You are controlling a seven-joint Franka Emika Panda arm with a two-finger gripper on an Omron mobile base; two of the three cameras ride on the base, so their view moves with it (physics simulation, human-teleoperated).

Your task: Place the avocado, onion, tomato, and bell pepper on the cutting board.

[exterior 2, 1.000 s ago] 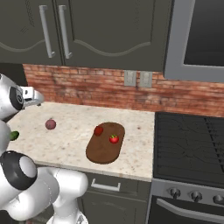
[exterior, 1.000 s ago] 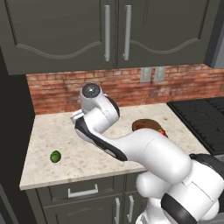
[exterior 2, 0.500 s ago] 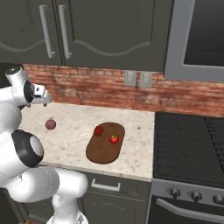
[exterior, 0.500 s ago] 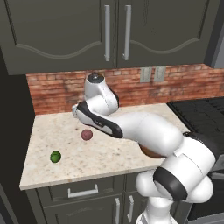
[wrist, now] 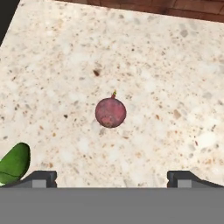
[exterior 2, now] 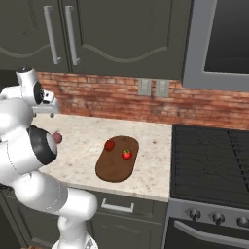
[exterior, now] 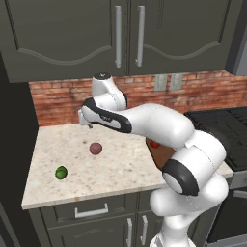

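avocado (wrist: pixel 14 162) – cut by frame edge | cutting board (exterior: pixel 161 153) – mostly behind arm

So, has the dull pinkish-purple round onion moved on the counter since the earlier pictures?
No. The onion lies at the same spot, between the green avocado and the brick wall.

Flat, even rendered light covers the scene, with no clear source. The pale speckled bench (exterior: pixel 111 164) is the brightest area; the dark cabinets (exterior: pixel 120 34) above stay dim, with faint sheen on their handles. The onion (wrist: pixel 110 112) casts only a soft, small shadow beneath itself. Soft highlights gloss the white arm (exterior: pixel 154 125). Everything is sharp, without blur or edge distortion.
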